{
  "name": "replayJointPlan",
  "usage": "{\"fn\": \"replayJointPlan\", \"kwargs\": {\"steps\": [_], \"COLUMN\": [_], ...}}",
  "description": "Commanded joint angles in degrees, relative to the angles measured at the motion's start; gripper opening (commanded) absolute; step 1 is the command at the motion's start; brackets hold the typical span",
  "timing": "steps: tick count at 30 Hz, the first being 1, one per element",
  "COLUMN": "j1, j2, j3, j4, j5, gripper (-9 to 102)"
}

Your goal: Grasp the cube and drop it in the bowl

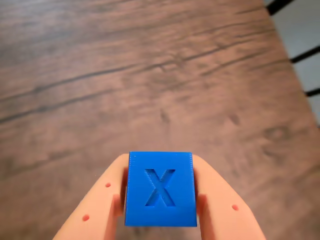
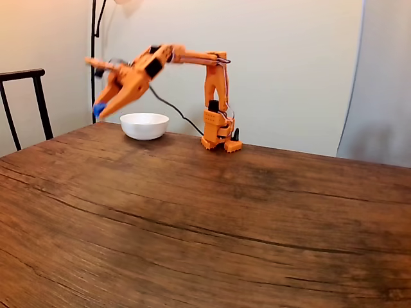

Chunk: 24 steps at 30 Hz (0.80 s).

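Note:
In the wrist view a bright blue cube (image 1: 160, 189) with an X sunk into its face sits clamped between my two orange fingers (image 1: 220, 210). My gripper (image 1: 160, 197) is shut on it, high above the wooden table. In the fixed view the orange arm reaches left, and the gripper (image 2: 101, 110) holds the cube (image 2: 99, 109) in the air, left of and a little above the white bowl (image 2: 144, 126). The bowl stands on the table near the arm's base.
The arm's base (image 2: 219, 133) stands at the back of the wooden table (image 2: 205, 218), with a black cable running to it. A dark chair (image 2: 26, 102) stands at the left edge. The table's left edge (image 1: 295, 80) shows in the wrist view.

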Motion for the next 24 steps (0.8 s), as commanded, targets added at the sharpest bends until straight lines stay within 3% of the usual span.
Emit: {"fn": "replayJointPlan", "kwargs": {"steps": [1, 15, 24], "j1": [1.5, 10.6, 23.2], "j2": [7.4, 23.5, 38.5], "j3": [-0.4, 0.2, 15.3], "j4": [6.3, 26.7, 27.9], "j5": [1.8, 7.4, 8.3], "gripper": [5, 5, 5]}}
